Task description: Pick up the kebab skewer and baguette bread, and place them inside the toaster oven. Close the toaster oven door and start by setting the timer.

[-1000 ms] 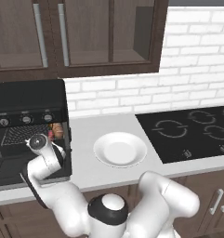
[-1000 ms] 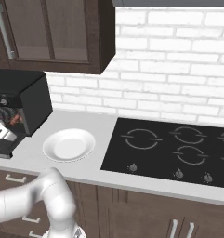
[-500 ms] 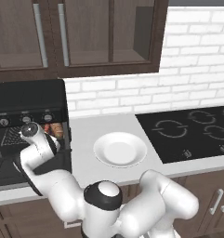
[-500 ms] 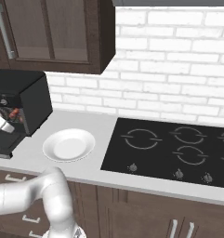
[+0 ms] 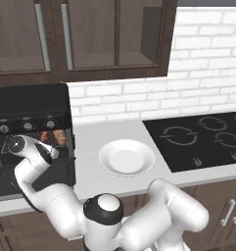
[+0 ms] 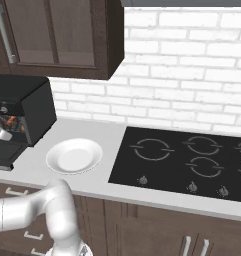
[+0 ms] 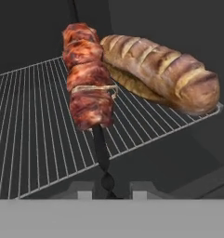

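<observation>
Left base view: the arm has swung left; the toaster oven door [image 5: 29,177] lies dropped open below the wrist. Right base view: the toaster oven [image 6: 19,112] stands beside the plate [image 6: 74,155]. Hand view: the gripper [image 7: 105,186] is open around the stick of the kebab skewer [image 7: 89,76], baguette bread [image 7: 164,69] touching it at right near the edge of the wire rack [image 7: 34,125]; bare rack left.

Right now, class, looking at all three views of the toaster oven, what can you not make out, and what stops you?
- kebab skewer: the near end of its stick; hidden by the end effector low in the hand view.
- baguette bread: small, left base view.
- toaster oven door: cut off by the right base view's left edge.
</observation>
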Robot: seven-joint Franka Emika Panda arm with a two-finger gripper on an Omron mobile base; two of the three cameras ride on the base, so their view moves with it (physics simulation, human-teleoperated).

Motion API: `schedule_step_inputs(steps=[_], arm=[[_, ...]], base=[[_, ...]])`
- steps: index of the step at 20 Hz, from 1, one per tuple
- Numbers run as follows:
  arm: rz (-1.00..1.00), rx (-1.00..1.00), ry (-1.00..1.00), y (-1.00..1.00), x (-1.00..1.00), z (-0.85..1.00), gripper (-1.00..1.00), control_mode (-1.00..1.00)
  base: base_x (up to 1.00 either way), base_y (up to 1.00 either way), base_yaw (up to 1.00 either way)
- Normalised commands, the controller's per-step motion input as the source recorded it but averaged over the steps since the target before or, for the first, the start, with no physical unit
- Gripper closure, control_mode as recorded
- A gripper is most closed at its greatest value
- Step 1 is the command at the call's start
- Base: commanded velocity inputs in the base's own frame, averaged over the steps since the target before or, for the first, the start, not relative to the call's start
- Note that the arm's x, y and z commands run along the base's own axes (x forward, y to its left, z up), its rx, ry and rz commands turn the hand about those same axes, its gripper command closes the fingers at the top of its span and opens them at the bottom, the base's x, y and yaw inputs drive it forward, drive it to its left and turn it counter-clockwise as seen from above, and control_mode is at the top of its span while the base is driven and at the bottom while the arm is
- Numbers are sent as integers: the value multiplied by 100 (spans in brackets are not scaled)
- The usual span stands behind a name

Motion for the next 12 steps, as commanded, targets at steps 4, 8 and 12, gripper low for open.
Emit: schedule_step_inputs(steps=[4, 8, 12], arm=[[0, -2, -3, 0, 32, 0, 100, -100], [0, 0, 0, 0, 28, 5, 100, -100], [0, -2, -5, 0, 18, 0, 100, -100]], base=[[0, 0, 0], [0, 0, 0], [0, 0, 0]])
